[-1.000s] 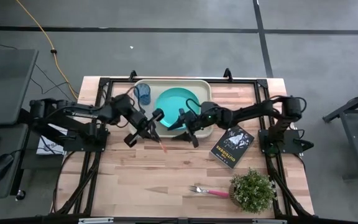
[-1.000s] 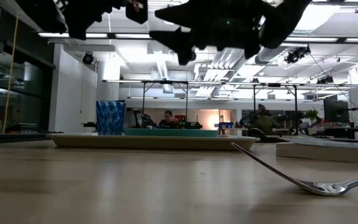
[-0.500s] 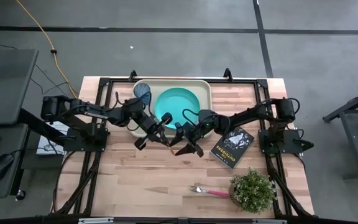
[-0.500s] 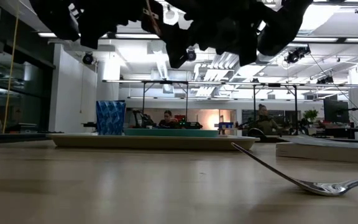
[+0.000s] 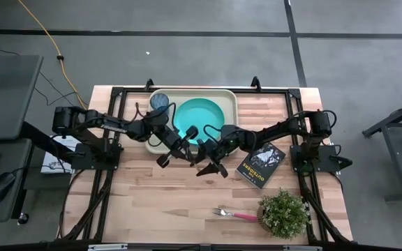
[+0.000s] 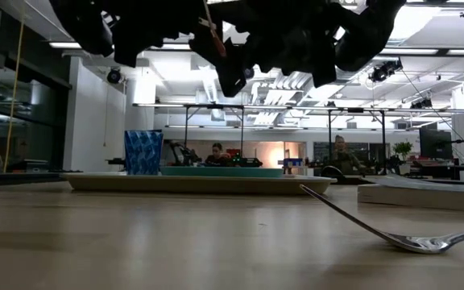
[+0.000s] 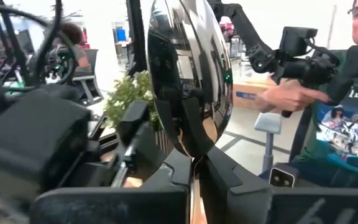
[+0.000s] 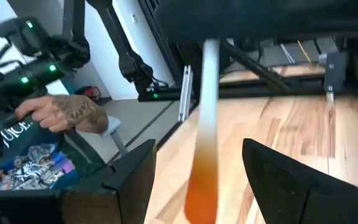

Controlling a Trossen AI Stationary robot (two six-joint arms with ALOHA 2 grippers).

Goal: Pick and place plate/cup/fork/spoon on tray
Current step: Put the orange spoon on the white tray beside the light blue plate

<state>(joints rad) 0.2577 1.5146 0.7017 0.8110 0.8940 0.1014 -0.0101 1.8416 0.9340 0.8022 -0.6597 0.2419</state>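
Note:
My left gripper [image 5: 185, 148] hovers in front of the tray's near rim, shut on the spoon [image 7: 191, 74]. The spoon's silver bowl stands beyond the fingers, and its orange handle [image 8: 202, 155] runs out the other way. My right gripper [image 8: 199, 149] faces it from a little lower, open, with one finger on either side of the handle and not touching it. In the cream tray [image 5: 230, 96] at the far edge lie the turquoise plate [image 5: 197, 115] and the blue cup [image 5: 160, 103]. The fork [image 5: 232, 214] lies flat near the front edge. My left gripper pinches the spoon between its two fingers [image 7: 219, 180] at the neck just under the bowl [image 7: 192, 152]. The bowl stands out past the fingertips, and the handle [image 6: 212, 24] slants away below them. The spoon is lifted clear, high above the table.
A black book [image 5: 260, 164] lies right of the grippers, and a potted plant [image 5: 283, 213] stands at the near right by the fork. Bare wood stretches across the table's near middle. A person's hand [image 8: 73, 118] shows in the room beyond.
My left gripper has carried the spoon toward the table's right and a little down, meeting the right gripper. My right gripper has shifted slightly toward the near edge, sunk and turned. The spoon's handle now lies between its open fingers.

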